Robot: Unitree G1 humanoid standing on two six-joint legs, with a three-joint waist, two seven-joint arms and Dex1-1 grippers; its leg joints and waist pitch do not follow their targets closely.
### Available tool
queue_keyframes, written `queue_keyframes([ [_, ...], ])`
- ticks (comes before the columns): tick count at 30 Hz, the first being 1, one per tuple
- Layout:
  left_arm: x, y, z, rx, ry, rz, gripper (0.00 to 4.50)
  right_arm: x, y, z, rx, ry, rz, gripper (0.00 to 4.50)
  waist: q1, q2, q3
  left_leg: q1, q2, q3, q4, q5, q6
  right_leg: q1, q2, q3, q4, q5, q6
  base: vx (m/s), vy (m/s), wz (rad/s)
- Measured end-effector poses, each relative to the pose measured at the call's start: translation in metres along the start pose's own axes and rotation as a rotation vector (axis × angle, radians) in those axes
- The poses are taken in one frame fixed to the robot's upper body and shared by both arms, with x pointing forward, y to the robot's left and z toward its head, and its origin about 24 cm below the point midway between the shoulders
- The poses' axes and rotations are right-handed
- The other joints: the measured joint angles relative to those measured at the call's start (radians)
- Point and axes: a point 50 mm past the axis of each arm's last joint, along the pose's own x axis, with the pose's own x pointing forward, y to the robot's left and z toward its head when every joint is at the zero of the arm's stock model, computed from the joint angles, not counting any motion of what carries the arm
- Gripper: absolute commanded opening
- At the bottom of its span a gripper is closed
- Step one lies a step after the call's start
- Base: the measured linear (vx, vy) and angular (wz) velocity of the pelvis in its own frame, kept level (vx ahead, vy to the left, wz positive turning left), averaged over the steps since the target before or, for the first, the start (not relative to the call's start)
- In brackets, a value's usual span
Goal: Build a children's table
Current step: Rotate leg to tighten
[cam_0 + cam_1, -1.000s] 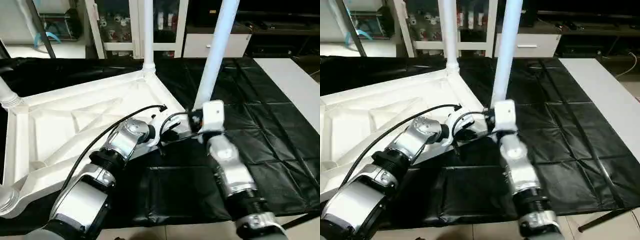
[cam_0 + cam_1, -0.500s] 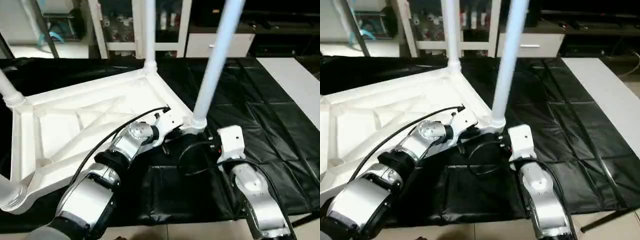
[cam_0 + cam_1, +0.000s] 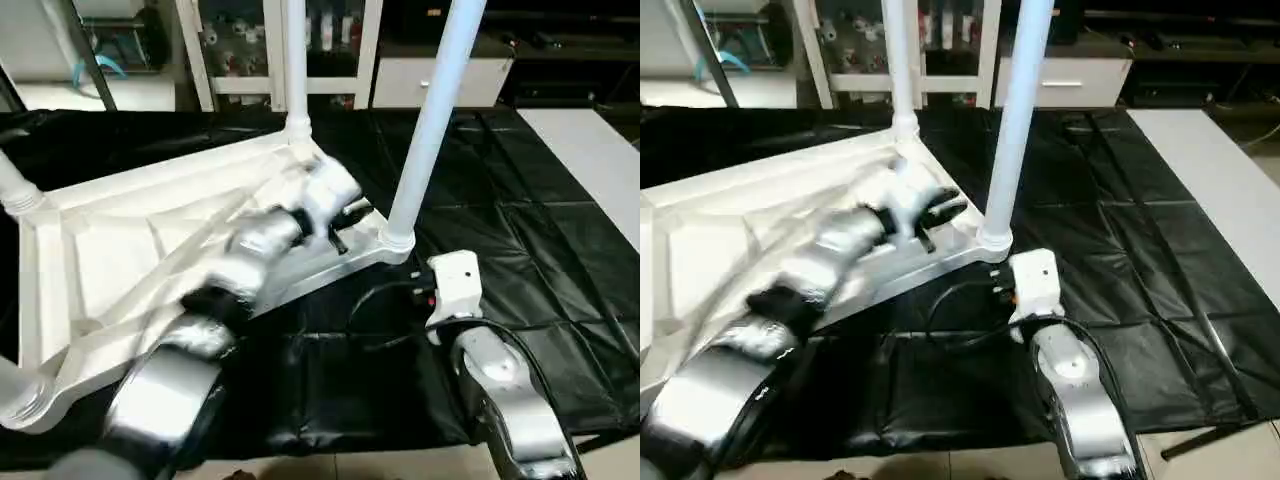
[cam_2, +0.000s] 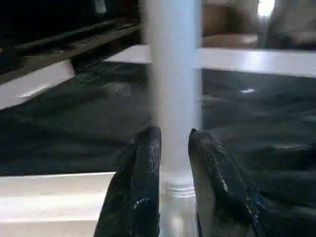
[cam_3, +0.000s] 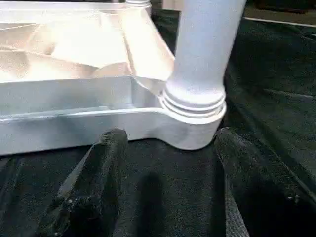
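**On the black bench, legs pointing up**

Upside down on the bench [image 3: 520, 250], the table top [image 3: 110, 260] is lying with legs standing in its corner sockets. Left gripper [image 3: 945, 210] is hovering over the top beside the near-right leg [image 3: 430, 110], jaws slightly parted. Right gripper [image 5: 168, 192] is waiting before that socket, jaws released.

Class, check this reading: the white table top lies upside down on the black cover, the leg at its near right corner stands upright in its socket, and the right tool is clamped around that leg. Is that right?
One thing is wrong. The right tool is not clamped on the leg: the right wrist view shows its fingers spread apart, short of the corner socket, with black cover between. The table top is indeed upside down, the leg upright.
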Motion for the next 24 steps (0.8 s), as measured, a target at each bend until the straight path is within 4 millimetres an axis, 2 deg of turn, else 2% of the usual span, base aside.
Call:
queue_keyframes([
  [3,-0.031,-0.009,-0.003,0.008,0.120,-0.174,1.12,-0.001,-0.001,0.003,-0.010,-0.006,0.033,3.08,-0.003,0.000,0.000,0.001,0.000,0.001,0.002,-0.002,-0.005,-0.002,0.000,0.003,0.005,0.000,0.000,0.000,0.000,0.00],
  [6,-0.059,-0.020,-0.026,-0.003,0.343,-0.285,1.12,-0.003,-0.007,0.003,-0.021,0.000,0.037,3.08,-0.002,0.000,0.000,0.007,-0.001,0.004,0.002,-0.002,-0.008,-0.001,0.000,0.010,0.013,-0.002,0.002,0.000,0.000,0.00],
  [8,-0.067,-0.020,-0.044,0.022,0.481,-0.254,1.12,-0.003,-0.008,0.003,-0.024,0.000,0.037,3.08,0.000,0.000,0.000,0.009,-0.001,0.004,0.002,-0.002,-0.009,0.002,0.002,0.015,0.014,-0.003,0.004,0.000,0.000,0.00],
  [11,-0.068,-0.014,-0.055,0.047,0.581,-0.144,1.12,-0.003,-0.008,0.003,-0.025,0.001,0.042,3.08,-0.001,0.000,0.001,0.011,-0.002,0.006,0.002,-0.001,-0.009,0.005,0.002,0.019,0.014,-0.004,0.010,0.000,0.000,0.00],
  [15,-0.063,-0.008,-0.055,0.099,0.643,-0.036,1.12,-0.003,-0.007,0.002,-0.024,0.002,0.044,3.08,-0.004,0.000,0.000,0.016,-0.003,0.005,0.002,-0.001,-0.009,0.008,0.003,0.020,0.014,-0.003,0.011,0.000,0.000,0.00],
  [20,-0.063,0.005,-0.059,0.162,0.739,0.132,1.12,-0.003,-0.007,0.001,-0.024,0.006,0.037,3.08,-0.020,0.000,0.000,0.015,-0.002,0.001,0.002,-0.001,-0.010,0.008,0.006,0.020,0.015,-0.002,0.012,0.000,0.000,0.00],
  [24,-0.061,0.009,-0.067,0.216,0.780,0.187,1.12,-0.003,-0.007,0.002,-0.023,0.004,0.033,3.08,-0.028,0.000,0.000,0.011,-0.002,-0.002,0.002,-0.001,-0.010,0.008,0.008,0.020,0.014,-0.002,0.012,0.000,0.000,0.00],
])
